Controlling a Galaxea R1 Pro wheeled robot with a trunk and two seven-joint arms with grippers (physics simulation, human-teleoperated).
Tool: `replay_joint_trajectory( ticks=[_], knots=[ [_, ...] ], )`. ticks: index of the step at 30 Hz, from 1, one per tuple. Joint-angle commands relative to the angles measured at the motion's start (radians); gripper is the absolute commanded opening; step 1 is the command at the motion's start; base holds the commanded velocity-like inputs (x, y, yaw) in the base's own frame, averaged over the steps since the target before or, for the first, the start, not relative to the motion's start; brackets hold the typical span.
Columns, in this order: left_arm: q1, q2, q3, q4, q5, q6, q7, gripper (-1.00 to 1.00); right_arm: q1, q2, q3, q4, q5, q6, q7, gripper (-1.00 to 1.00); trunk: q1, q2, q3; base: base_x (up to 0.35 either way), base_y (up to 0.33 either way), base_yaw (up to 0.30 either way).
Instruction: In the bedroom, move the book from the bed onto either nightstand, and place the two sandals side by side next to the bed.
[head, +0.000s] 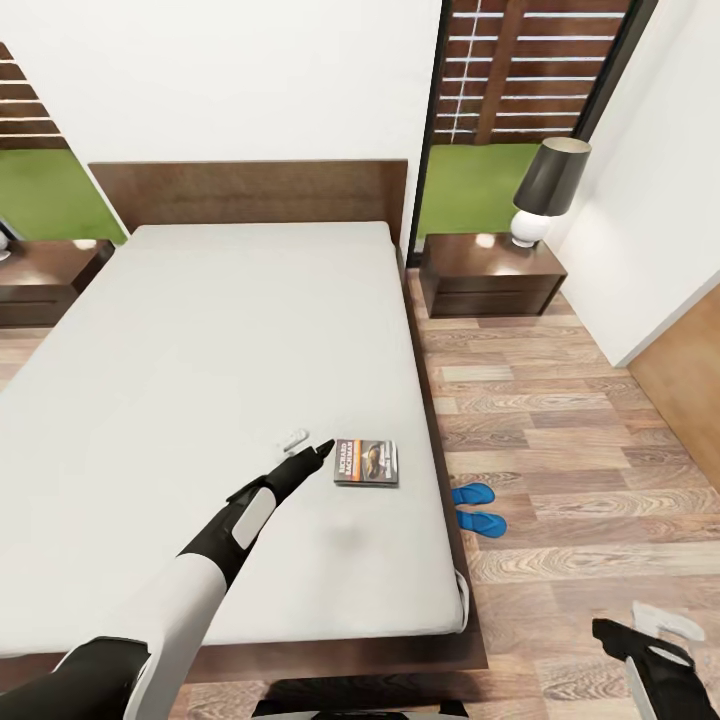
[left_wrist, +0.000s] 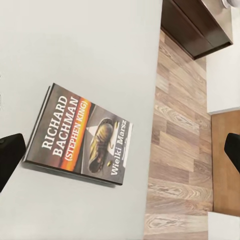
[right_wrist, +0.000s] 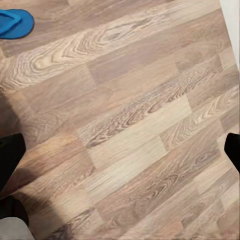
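Right gripper (head: 655, 625) parked low over the wood floor (right_wrist: 130, 125), fingers wide apart, nothing held. Left gripper (head: 310, 447) out over the bed (head: 200, 350), spread open and empty, just short of the book (head: 366, 462). Lying flat near the mattress's right edge. Probably light, thin, a bit floppy, so best pinched by an edge across cover and pages. Sandals (head: 477, 507) side by side on the floor beyond. Nightstand (head: 490, 272) further back by the headboard.
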Motion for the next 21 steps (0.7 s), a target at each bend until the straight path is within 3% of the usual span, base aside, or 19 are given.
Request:
replay_joint_trajectory(
  ticks=[1,10,11,17,21],
  knots=[
    [0.000,0.000,-0.001,0.000,0.010,0.006,-0.001,1.00,0.000,0.000,-0.012,0.051,0.008,-0.031,-0.002,1.00,0.001,-0.002,-0.001,0.000,0.000,0.000],
    [0.000,-0.001,-0.001,0.001,0.009,0.006,-0.001,1.00,0.003,-0.054,-0.051,0.518,0.010,-0.301,-0.007,1.00,0.001,-0.002,-0.001,0.000,0.000,0.000],
    [0.000,-0.001,-0.001,0.001,0.009,0.006,-0.001,1.00,0.003,-0.054,-0.051,0.518,0.010,-0.301,-0.007,1.00,0.001,-0.002,-0.001,0.000,0.000,0.000],
    [-0.001,-0.001,-0.002,0.002,0.009,0.007,-0.001,1.00,0.006,-0.066,-0.053,0.745,0.012,-0.435,-0.007,1.00,0.001,-0.002,-0.001,0.000,0.000,0.000],
    [-0.001,-0.002,-0.002,0.002,0.008,0.007,-0.001,1.00,0.009,-0.064,-0.052,0.796,0.013,-0.464,-0.006,1.00,0.001,-0.002,-0.001,0.000,0.000,0.000]
  ],
)
